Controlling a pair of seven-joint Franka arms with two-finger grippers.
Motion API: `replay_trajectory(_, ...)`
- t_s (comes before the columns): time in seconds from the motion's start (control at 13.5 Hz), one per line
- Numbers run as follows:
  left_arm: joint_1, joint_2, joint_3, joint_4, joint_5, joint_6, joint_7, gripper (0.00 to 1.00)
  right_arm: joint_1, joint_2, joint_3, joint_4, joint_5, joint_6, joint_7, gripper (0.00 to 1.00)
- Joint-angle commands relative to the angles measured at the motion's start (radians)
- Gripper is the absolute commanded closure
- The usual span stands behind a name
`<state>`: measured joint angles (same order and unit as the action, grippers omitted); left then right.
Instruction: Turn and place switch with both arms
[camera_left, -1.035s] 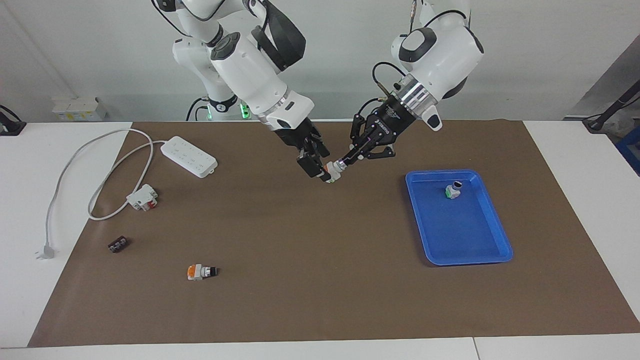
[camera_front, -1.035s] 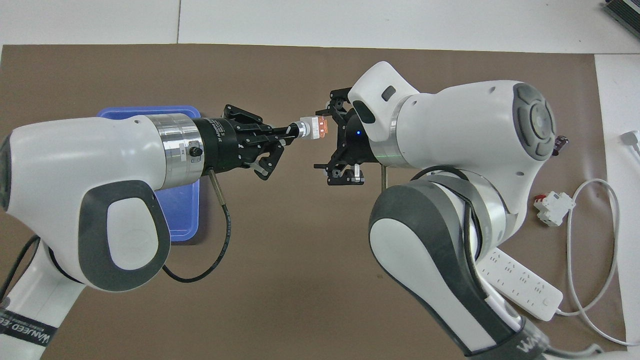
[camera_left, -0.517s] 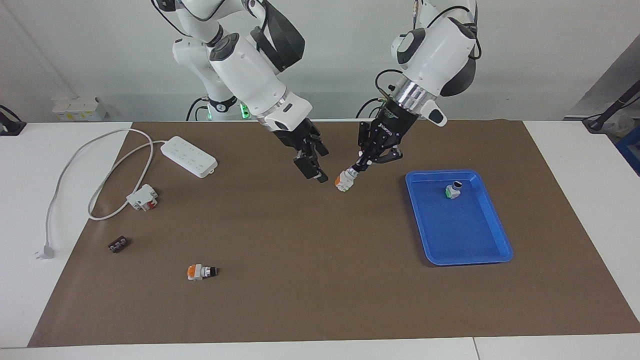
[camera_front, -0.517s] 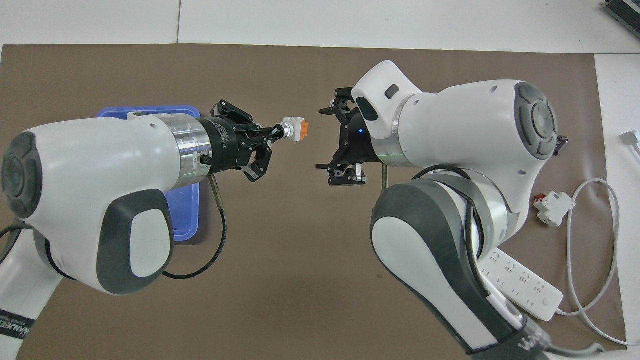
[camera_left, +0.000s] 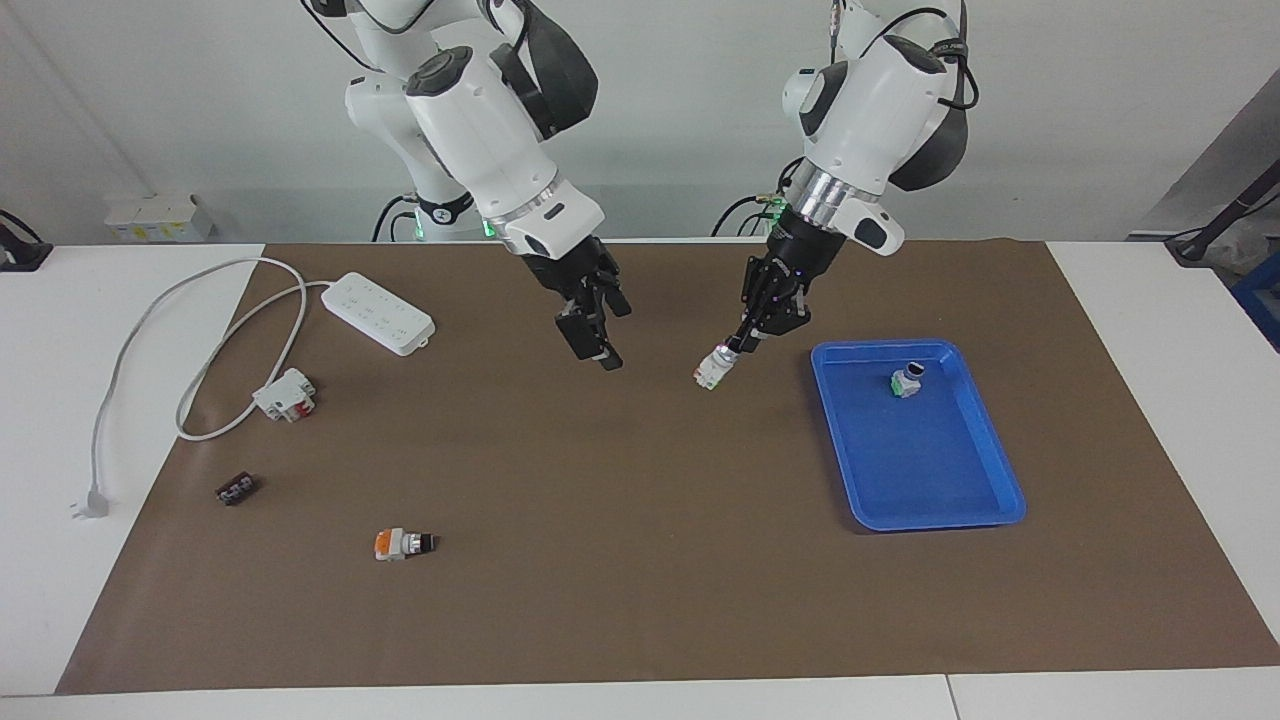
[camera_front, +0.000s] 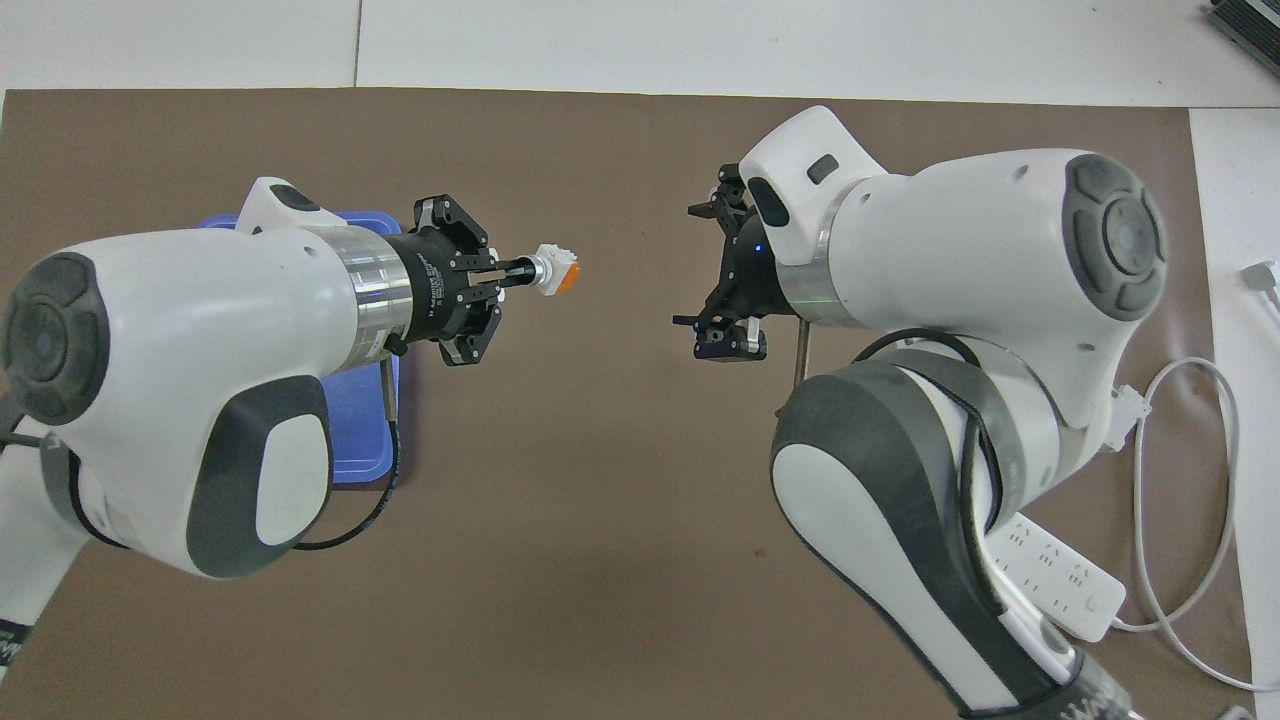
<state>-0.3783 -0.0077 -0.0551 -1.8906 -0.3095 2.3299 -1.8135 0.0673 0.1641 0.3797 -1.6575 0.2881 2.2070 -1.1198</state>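
Note:
My left gripper is shut on the black knob end of a switch. The switch hangs tilted over the brown mat beside the blue tray, its orange face showing in the overhead view. My right gripper is open and holds nothing, raised over the mat a short way from the switch. A second switch stands in the tray. A third lies on the mat, farther from the robots, toward the right arm's end.
Toward the right arm's end lie a white power strip with its looping cable, a white-and-red block and a small black terminal strip. The tray shows partly under the left arm in the overhead view.
The two grippers have parted. The left one carried the switch toward the tray and tilted it downward; the right one, open throughout, drew back toward its own end.

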Motion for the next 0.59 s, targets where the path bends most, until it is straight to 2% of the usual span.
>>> replay_trajectory(0.0, 0.073, -0.018, 0.001, -0.016, 0.027, -0.056, 0.225, 1.0, -0.041, -0.043, 0.004, -0.008, -0.027, -0.05, 0.053, 0.0)
replay_trajectory(0.37, 0.211, -0.066, 0.001, -0.109, 0.027, -0.107, 0.72, 1.0, -0.141, -0.061, -0.005, -0.005, -0.075, -0.089, 0.119, 0.0)
replay_trajectory(0.52, 0.263, -0.104, 0.001, -0.189, 0.03, -0.119, 0.937, 1.0, -0.13, -0.069, -0.053, 0.007, -0.087, -0.096, 0.263, 0.0)
